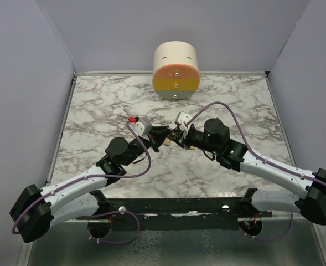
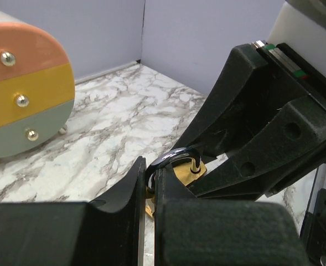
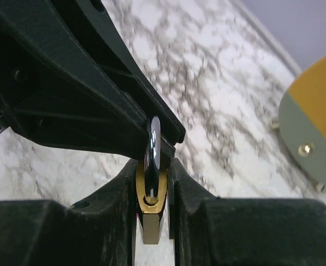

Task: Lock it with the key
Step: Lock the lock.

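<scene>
**Padlock** [image 3: 150, 216], brass, clamped by its flat faces between the fingers of the right tool [image 3: 151, 177]. Its steel shackle [image 3: 153, 138] projects beyond the fingertips, over the marble surface [image 1: 96, 111]. The left tool [image 2: 150, 176], jaws fully together, meets the right tool at the shackle, which its fingertips pinch. A brass sliver [image 2: 148, 206] shows in the slit between its fingers. Whether this is the key cannot be told, and the keyway is hidden. The step in hand appears to be working the shackle with the left tool. To do it well, the right tool should hold the body rigid. The left tool should align with the shackle before pushing, lest the padlock twist in its grip.
</scene>
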Robot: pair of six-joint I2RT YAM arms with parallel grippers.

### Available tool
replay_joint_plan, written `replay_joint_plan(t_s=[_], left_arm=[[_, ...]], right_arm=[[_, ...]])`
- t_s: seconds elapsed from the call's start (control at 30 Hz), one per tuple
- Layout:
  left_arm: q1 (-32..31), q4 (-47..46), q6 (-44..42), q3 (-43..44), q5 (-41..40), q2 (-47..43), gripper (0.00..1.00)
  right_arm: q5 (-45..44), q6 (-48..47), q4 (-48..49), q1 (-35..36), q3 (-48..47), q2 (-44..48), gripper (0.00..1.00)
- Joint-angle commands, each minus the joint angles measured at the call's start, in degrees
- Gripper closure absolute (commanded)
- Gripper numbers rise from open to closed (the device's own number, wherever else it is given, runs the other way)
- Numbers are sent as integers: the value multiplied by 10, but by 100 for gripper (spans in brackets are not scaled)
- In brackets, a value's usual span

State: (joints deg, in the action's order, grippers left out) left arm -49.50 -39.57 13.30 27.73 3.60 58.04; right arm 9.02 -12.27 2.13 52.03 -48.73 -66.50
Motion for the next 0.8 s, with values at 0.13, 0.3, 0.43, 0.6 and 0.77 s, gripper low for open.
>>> replay_joint_plan(t_s=[0.13, 0.3, 0.43, 0.6, 0.77], left_arm=[[-62, 144, 2, 60, 108, -83, 92], [-62, 164, -54, 121, 84, -113, 87], [-62, 164, -80, 153, 79, -116, 85], [-62, 165, -89, 170, 73, -106, 81], [-62, 165, -90, 175, 65, -110, 55]], right_arm=[[157, -4, 969, 53, 45, 58, 98], [146, -6, 890, 53, 84, 87, 98], [122, -3, 833, 53, 111, 111, 98], [91, 5, 754, 52, 126, 136, 98], [60, 5, 696, 53, 139, 147, 98]])
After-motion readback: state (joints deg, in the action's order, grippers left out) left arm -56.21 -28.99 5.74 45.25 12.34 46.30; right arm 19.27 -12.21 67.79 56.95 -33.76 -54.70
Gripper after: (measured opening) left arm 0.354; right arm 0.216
